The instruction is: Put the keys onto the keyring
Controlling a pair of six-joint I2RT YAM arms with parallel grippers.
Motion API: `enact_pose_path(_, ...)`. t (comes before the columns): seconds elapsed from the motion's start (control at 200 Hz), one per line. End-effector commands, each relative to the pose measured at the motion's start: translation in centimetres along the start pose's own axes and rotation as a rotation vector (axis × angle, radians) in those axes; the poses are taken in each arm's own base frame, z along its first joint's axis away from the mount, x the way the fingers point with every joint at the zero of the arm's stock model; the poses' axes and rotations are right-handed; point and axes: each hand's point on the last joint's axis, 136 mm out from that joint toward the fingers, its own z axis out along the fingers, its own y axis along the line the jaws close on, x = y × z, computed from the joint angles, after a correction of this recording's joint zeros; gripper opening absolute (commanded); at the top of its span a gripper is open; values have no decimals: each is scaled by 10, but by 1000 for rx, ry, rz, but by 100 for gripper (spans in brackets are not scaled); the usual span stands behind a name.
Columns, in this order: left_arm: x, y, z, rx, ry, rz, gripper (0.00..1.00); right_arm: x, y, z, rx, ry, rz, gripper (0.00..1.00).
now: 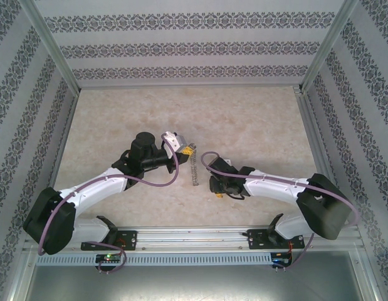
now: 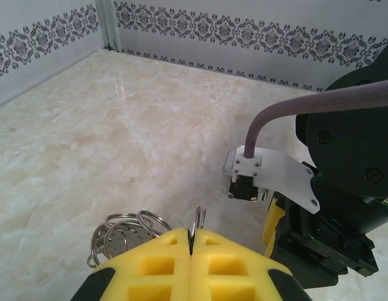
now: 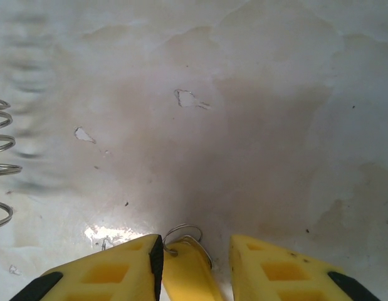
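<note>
My left gripper is shut on the keyring, whose thin double wire pokes up between the yellow pads. From above, the keyring stands edge-on, running from those pads down to the table. Small wire loops bunch just left of the pads. My right gripper points down at the table, just right of the keyring. Its fingers stand apart around a key with a yellow head and a small wire loop. The key leans on the left finger; a gap separates it from the right finger. The keyring's loops show at the left edge.
The marble-patterned table is walled by patterned panels at the back and on both sides. A metal rail runs along the near edge. The right arm's wrist and purple cable hang close to the left gripper's right side.
</note>
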Motion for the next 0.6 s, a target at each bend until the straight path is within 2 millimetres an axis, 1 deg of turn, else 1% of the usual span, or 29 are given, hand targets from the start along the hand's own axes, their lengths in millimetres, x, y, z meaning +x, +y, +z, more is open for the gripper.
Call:
enact_pose_path(0.0,-21,-4,-4,0,-72,54,0,-8,8,-1,3,-27,3,34)
enact_pose_path(0.23,-21,-4,-4,-1,-72,55,0,-7,17,3,-3,-17,-21,35)
enact_pose_path(0.33,-20,-4,-3,0,-72,54,0,-5,15,5,13,-10,-27,34)
enact_pose_path(0.53,-20,-4,-4,-1,-72,55,0,1,6,9,55,7,-34,28)
enact_pose_path(0.595,-21,-4,-3,-2,-73,56,0,1,5,9,57,6,-33,24)
